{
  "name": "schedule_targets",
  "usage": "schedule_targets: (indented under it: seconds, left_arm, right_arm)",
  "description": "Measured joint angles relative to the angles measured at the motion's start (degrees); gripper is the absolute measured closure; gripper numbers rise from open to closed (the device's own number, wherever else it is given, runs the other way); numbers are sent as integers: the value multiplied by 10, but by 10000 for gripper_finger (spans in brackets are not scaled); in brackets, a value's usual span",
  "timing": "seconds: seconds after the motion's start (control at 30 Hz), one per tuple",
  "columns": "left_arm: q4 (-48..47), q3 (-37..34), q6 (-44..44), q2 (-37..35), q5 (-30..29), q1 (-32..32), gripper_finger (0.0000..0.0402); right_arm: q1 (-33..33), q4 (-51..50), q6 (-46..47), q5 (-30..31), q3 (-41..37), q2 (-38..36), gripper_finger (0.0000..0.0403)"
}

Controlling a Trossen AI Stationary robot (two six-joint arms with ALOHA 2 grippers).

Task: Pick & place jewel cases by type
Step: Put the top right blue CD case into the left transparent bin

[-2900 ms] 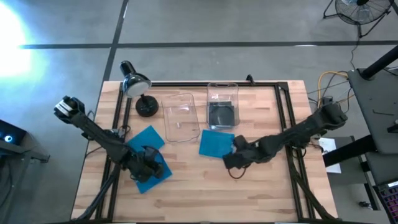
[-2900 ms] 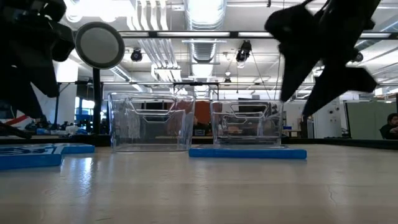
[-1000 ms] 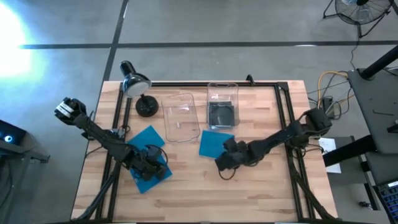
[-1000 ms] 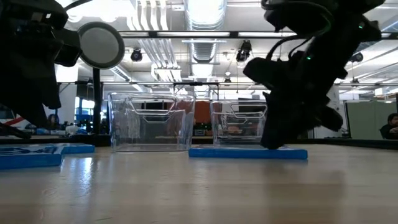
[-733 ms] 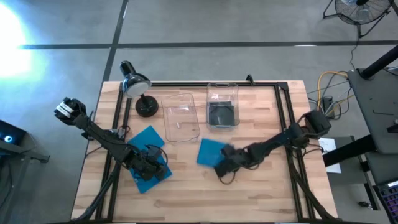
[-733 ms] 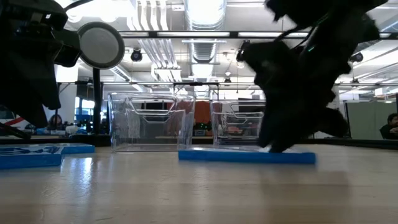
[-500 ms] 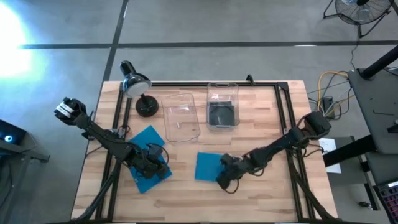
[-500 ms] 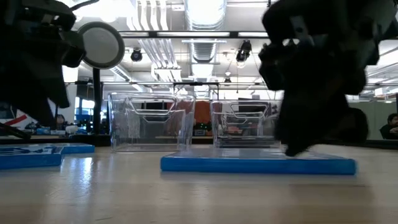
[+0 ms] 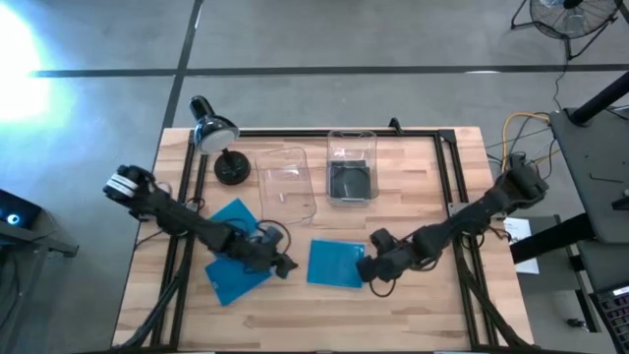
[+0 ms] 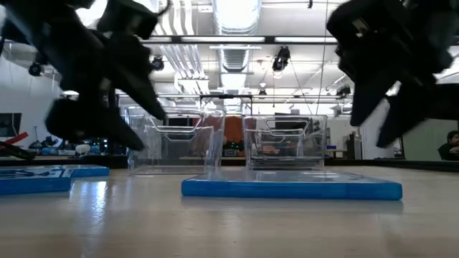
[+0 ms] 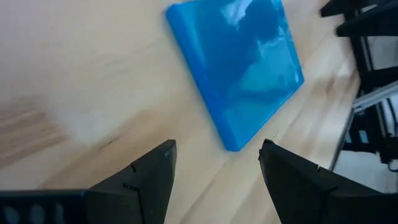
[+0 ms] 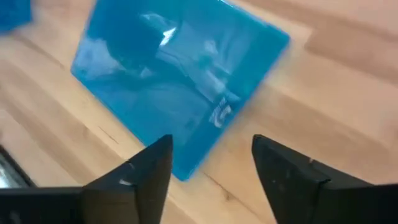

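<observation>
Bright ceiling lights point(image 10: 237, 14) leave the arms silhouetted and slightly blurred.

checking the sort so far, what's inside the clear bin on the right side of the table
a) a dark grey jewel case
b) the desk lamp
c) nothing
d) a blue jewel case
a: seen from above, a dark grey jewel case lies flat on the floor of the right-hand clear bin, while the blue jewel cases are all out on the table.

A jewel case point(image 9: 334, 264) lies flat on the table point(image 9: 413, 305) between both grippers.
</observation>
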Motion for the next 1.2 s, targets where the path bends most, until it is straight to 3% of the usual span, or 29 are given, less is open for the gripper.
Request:
schedule_targets:
  seconds: [0.17,0.3,0.6,0.77,1.03,1.2]
  left_arm:
    - [12,53,39,87,42,15,188]
    - [0,97,78,141,74,16,188]
    - [-53,156,151,194,97,16,188]
    - [-79,155,207,194,106,16,188]
    - [-123,152,257,195,114,16,188]
    - [-111,150,253,195,112,16,188]
  right_arm:
    - [15,11,68,0,-3,33,143]
    - [15,79,91,-1,-8,74,122]
    - [13,151,134,17,-6,131,122]
    - [14,198,86,37,-11,110,136]
    - [12,255,-18,137,-7,56,146]
    - [8,273,-19,137,3,62,147]
